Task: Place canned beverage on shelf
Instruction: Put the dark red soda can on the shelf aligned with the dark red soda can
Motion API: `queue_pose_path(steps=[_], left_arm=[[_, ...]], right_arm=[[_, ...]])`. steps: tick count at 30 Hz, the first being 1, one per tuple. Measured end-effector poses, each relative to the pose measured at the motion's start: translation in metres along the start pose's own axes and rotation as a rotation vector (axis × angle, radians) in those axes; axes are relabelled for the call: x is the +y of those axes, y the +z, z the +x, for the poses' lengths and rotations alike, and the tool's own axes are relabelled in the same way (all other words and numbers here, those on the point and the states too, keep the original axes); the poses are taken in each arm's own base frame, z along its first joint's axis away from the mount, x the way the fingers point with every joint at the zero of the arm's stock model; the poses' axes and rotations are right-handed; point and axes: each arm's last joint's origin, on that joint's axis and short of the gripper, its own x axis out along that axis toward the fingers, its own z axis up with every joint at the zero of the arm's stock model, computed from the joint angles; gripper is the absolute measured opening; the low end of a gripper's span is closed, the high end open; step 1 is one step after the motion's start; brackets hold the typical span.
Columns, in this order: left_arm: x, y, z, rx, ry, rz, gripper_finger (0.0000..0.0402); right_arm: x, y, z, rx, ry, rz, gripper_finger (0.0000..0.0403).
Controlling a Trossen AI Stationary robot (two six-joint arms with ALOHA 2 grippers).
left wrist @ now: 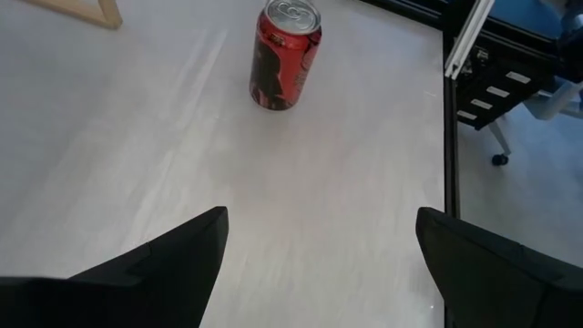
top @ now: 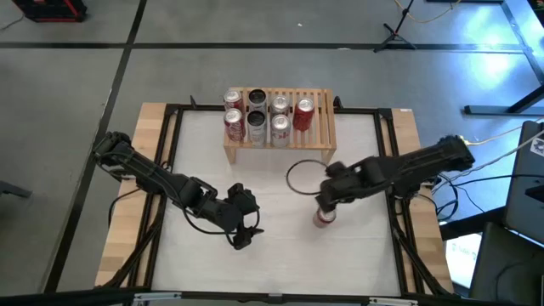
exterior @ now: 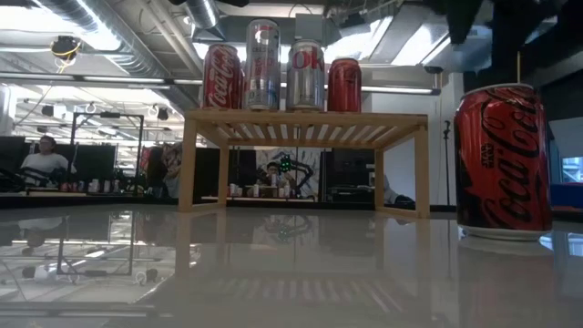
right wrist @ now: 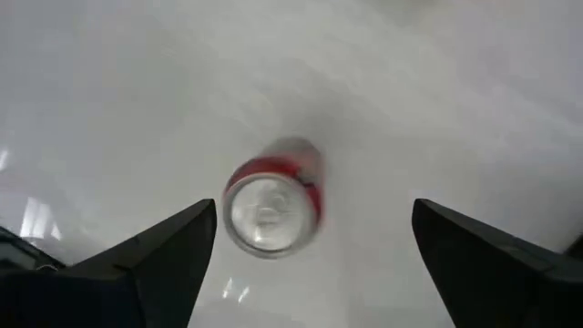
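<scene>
A: What fills most of the scene?
B: The white table (top: 280,255), with the light-wood shelf (top: 320,127) at its far edge. Both dark arms reach in from the sides.

A: And on the shelf?
B: Seven cans (top: 257,119) in two rows on the left part of the slatted top. In the low view the four in front are a red one reading "Coca-Cola" (exterior: 221,76), two silver ones, the second lettered "oke" (exterior: 306,76), and a shorter-looking red one (exterior: 344,85).

A: The grippers?
B: The left gripper (top: 245,228) hovers near the table's middle-left, jaws wide apart, holding nothing. The right gripper (top: 327,202) hangs directly above the loose can, jaws spread, not touching it.

A: Where is that can?
B: The red Coca-Cola can (top: 324,218) stands upright on the table, near-right of the shelf, well apart from it.
</scene>
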Motion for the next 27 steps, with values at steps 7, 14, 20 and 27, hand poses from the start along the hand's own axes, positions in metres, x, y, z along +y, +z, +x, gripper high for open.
queue_pose_path(steps=[7,14,20,27], left_arm=[[0.0,0.0,0.0,0.001,-0.001,-0.001,0.0351],[0.0,0.001,0.0,-0.009,-0.003,-0.005,0.0351],[-0.003,0.004,0.0,-0.042,-0.025,-0.021,0.0351],[-0.004,0.005,0.0,-0.056,-0.033,-0.108,0.0351]], right_arm=[[-0.026,-0.046,-0.044,-0.159,0.187,-0.189,0.0354],[-0.063,-0.094,-0.016,-0.333,0.312,-0.361,0.0351],[-0.09,-0.116,0.027,-0.241,0.271,-0.421,0.0351],[-0.103,-0.124,0.085,-0.313,0.276,-0.567,0.0351]])
